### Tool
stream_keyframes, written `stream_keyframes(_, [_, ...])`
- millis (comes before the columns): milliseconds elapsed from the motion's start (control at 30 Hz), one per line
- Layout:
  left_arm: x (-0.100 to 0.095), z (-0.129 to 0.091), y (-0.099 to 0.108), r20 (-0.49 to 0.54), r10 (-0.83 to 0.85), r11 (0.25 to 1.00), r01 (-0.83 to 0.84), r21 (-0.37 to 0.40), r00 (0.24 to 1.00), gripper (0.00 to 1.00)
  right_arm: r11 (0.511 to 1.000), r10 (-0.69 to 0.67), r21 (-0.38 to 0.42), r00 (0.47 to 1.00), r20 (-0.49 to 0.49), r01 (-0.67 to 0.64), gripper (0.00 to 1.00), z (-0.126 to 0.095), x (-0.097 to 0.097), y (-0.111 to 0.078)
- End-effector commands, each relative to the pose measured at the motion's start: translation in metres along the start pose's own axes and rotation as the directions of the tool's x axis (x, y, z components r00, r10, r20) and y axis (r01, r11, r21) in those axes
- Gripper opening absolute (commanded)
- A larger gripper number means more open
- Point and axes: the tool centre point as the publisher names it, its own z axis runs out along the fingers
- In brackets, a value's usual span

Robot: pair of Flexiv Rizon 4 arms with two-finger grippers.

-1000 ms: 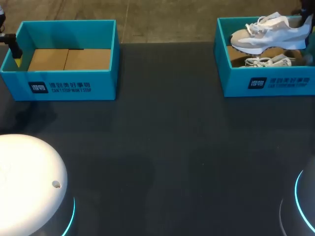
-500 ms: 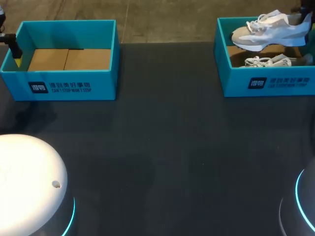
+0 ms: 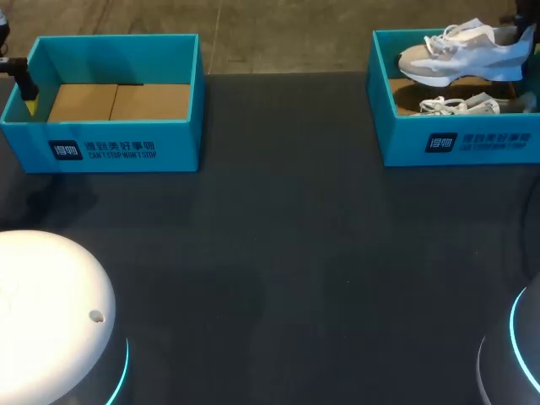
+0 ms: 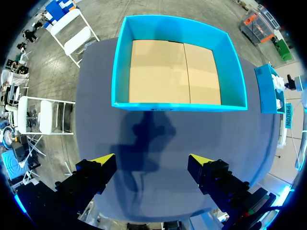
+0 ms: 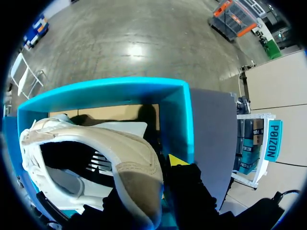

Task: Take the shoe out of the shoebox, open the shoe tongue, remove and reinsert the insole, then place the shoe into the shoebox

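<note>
A white and beige shoe (image 3: 460, 55) hangs above the teal shoebox (image 3: 456, 143) at the table's far right, with its toe pointing left. My right gripper (image 5: 156, 175) is shut on its heel (image 5: 136, 179); one yellow fingertip (image 5: 177, 160) shows beside the heel and the other is hidden. A second white shoe (image 3: 460, 105) lies in that box beneath it. My left gripper (image 4: 151, 160) stands open over bare table just before the other teal shoebox (image 4: 177, 105), with nothing between its fingers. In the head view it (image 3: 28, 94) shows at the far left edge.
The left shoebox (image 3: 110, 148) holds only its brown cardboard floor (image 3: 118, 101). Dark table (image 3: 278, 253) lies between the two boxes. The white arm bases (image 3: 51, 312) stand at the near corners.
The right gripper has brought the shoe a little lower above its box. The left arm has not moved.
</note>
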Motion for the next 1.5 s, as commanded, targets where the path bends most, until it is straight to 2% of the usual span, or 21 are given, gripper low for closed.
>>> stream_keyframes(33, [0.000,0.000,0.001,0.001,0.000,1.000,0.000,0.002,1.000,1.00,1.000,-0.004,0.013,1.000,-0.010,0.004,0.00,0.015,0.004,0.010])
stream_keyframes(667, [0.000,0.000,0.001,0.001,0.000,1.000,0.000,0.002,1.000,1.00,0.999,0.025,0.023,0.999,-0.028,-0.024,0.00,0.042,0.012,0.008])
stream_keyframes(1500, [0.000,0.000,0.001,0.001,0.000,1.000,0.000,0.002,1.000,1.00,0.998,0.022,0.055,0.993,-0.118,-0.015,0.00,0.078,0.028,-0.002])
